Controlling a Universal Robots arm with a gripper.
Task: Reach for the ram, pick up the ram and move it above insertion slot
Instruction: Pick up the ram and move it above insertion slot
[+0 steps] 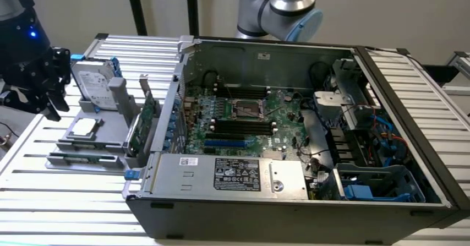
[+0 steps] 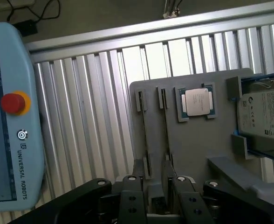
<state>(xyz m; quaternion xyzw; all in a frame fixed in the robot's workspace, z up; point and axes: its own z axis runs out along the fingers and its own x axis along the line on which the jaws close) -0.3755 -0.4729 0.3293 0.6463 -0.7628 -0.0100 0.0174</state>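
On the slatted metal table [image 1: 59, 213] stands an open computer case [image 1: 294, 202]. Just beside it, on the exterior view's left, a grey holder [image 2: 197, 144] carries a hard drive [image 1: 96, 81], an expansion card [image 1: 147, 119], the ram [image 1: 82, 158] on edge in a slot at the end far from the drive, and a processor chip [image 2: 198, 102]. The gripper [image 2: 158, 198] hovers over that end, jaws parted, grasping nothing.

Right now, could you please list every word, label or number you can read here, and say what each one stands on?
"UNIVERSAL ROBOTS": on the pale blue control tablet, beside a round logo.
Label on the hard drive: print too small to read.
Markings on the processor chip: too small to read.
Sticker on the power supply: too blurred to read.
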